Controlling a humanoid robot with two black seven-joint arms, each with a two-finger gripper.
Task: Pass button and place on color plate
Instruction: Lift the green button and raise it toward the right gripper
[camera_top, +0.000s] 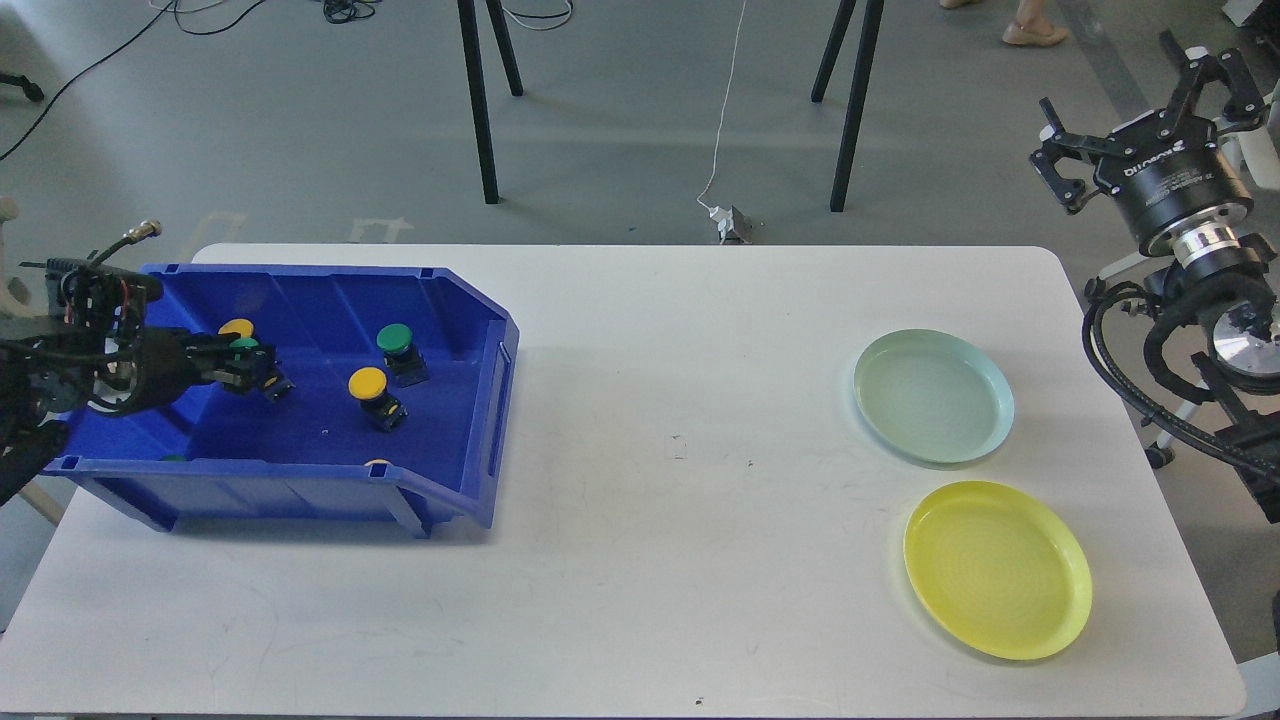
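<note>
White table (640, 560) carries a blue bin (440, 300) at its left end; a pale green plate (934, 397) and a yellow plate (997, 569) lie near each other at the right, both bare. Inside the bin: a green button (397, 340) and yellow button (368, 382) loose, another yellow button (236, 328) behind the left gripper (250, 368), whose fingers clamp a green-capped button (244, 345). Right gripper (1145, 125), off the table's right edge, spread wide and holding nothing.
</note>
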